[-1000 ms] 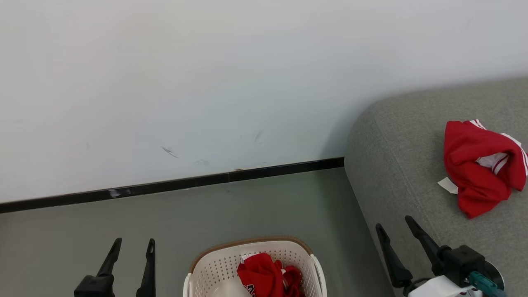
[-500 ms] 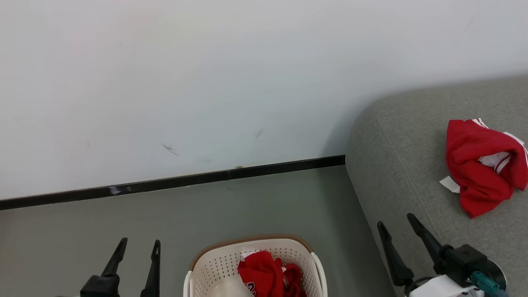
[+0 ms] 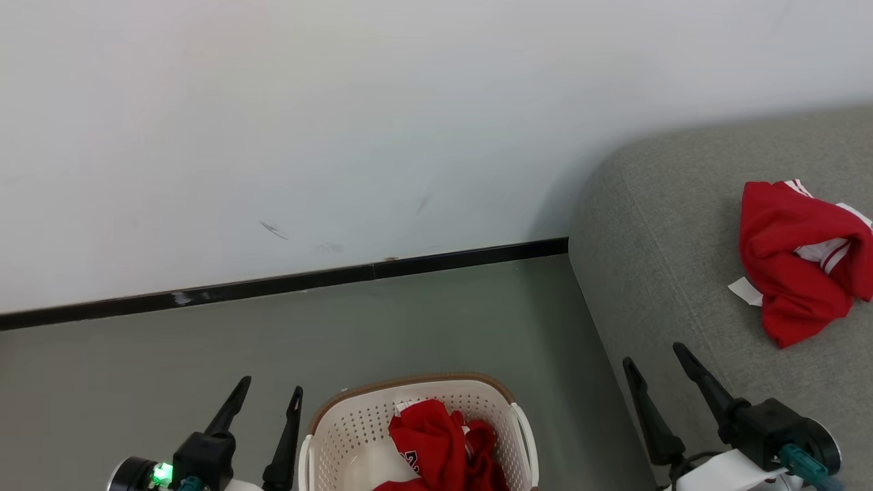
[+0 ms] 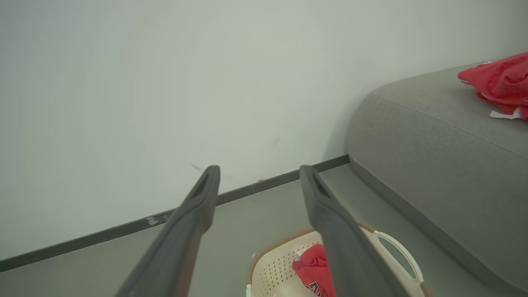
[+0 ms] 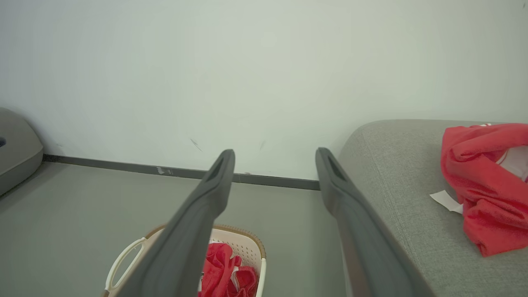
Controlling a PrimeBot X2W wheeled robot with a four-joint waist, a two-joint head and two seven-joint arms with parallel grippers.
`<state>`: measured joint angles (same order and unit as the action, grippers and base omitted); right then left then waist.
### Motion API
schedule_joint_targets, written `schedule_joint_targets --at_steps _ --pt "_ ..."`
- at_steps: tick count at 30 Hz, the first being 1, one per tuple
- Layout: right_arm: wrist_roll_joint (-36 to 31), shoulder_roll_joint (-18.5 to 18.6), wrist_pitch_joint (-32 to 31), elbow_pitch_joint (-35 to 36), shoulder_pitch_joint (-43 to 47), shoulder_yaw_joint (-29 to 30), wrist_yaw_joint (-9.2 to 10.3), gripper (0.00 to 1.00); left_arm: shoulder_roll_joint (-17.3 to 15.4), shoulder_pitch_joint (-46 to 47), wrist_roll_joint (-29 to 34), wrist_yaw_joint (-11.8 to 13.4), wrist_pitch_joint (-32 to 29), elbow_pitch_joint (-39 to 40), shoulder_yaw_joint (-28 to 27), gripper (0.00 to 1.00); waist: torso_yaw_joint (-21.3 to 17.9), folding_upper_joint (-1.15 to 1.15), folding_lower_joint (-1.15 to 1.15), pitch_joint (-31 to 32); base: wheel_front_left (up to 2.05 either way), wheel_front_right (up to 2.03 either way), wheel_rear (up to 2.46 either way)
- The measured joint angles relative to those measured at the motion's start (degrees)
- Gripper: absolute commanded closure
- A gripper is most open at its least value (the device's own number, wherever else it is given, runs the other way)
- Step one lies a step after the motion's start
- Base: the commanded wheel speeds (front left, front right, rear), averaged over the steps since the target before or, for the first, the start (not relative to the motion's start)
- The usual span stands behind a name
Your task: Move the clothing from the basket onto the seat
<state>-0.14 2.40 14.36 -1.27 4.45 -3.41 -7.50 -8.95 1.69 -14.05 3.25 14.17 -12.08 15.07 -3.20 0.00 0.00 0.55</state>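
White wall, grey floor. Lower left: left gripper agape, empty, just beside basket; red clothing inside, bottom centre. Lower right: right gripper agape, empty, at seat edge; one garment on seat, far right. Mid-task, prob.; next: dip into basket, pinch fabric. Vs earlier: left gripper nearer basket.

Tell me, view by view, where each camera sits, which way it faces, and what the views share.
Head view: on the head, facing forward and down at floor, wall, basket and seat; open left gripper lower left, open right gripper lower right.
Left wrist view: on the left wrist, facing the wall along its own fingers; basket below, seat right.
Right wrist view: on the right wrist, facing the wall along its own fingers; basket lower left, seat right.
Shared: clothing in the basket, a garment on the seat.
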Motion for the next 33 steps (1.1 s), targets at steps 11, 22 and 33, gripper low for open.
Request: schedule_joint_targets --at_steps 11,22,33 --pt "-1.2 -0.1 -0.1 2.3 0.3 4.4 0.0 0.0 3.2 4.5 0.6 -3.2 -1.6 -4.7 5.5 0.0 -1.0 0.0 0.0 -3.0 0.0 0.0 0.0" --pt "-1.7 -0.1 -0.2 6.2 0.3 6.9 0.0 0.0 4.1 7.9 2.2 -5.0 -2.6 -9.8 9.0 0.0 -2.6 0.0 0.0 -7.7 0.0 0.0 0.0" --pt "-0.4 -0.2 -0.2 9.1 -2.0 6.9 0.0 0.0 4.1 12.8 6.0 -6.0 -2.6 -14.0 11.8 0.0 -4.7 0.0 0.0 -14.5 0.0 0.0 0.0"
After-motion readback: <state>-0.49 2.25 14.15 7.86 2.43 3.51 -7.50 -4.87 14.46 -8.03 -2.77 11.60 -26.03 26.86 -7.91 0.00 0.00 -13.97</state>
